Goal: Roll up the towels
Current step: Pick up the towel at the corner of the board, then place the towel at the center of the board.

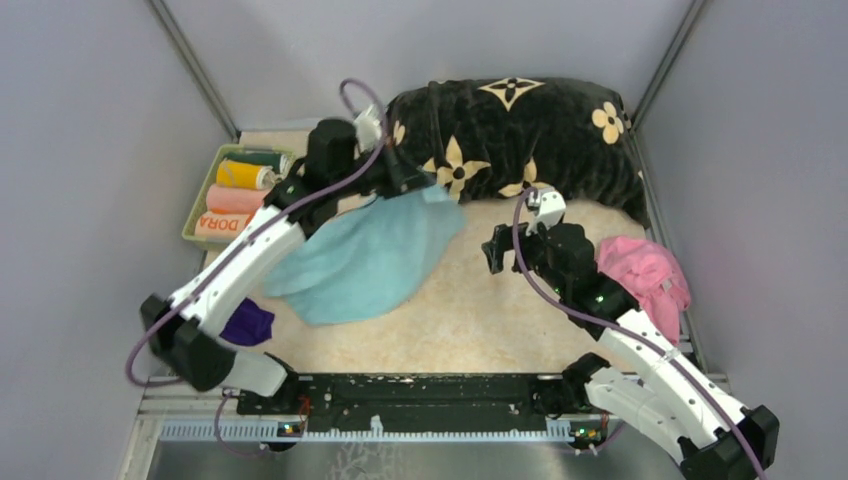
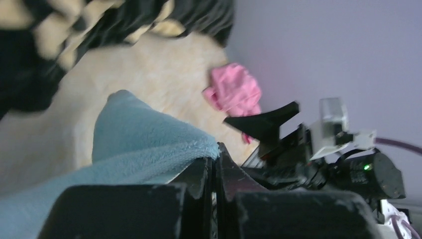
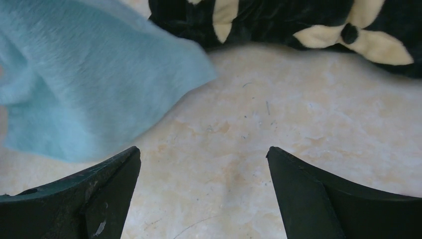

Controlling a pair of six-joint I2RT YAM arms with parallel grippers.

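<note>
A light blue towel (image 1: 365, 260) hangs in the air over the beige table top, left of centre. Its far corner rises to my left gripper (image 1: 430, 185), right beside the cushion. In the left wrist view the jaws of the left gripper (image 2: 215, 154) are pressed together with the light blue towel (image 2: 144, 144) edge pinched at their tips. My right gripper (image 1: 520, 228) hangs open over bare table to the right of that towel. The right wrist view shows the right gripper (image 3: 204, 154) wide apart, nothing between the fingers, and the light blue towel (image 3: 74, 84) ahead on the left.
A big black cushion with beige flowers (image 1: 520, 130) fills the back. A pink towel (image 1: 645, 275) lies crumpled at the right edge, a dark purple towel (image 1: 247, 322) by the left arm. A green bin (image 1: 196, 212) at back left holds several rolled towels.
</note>
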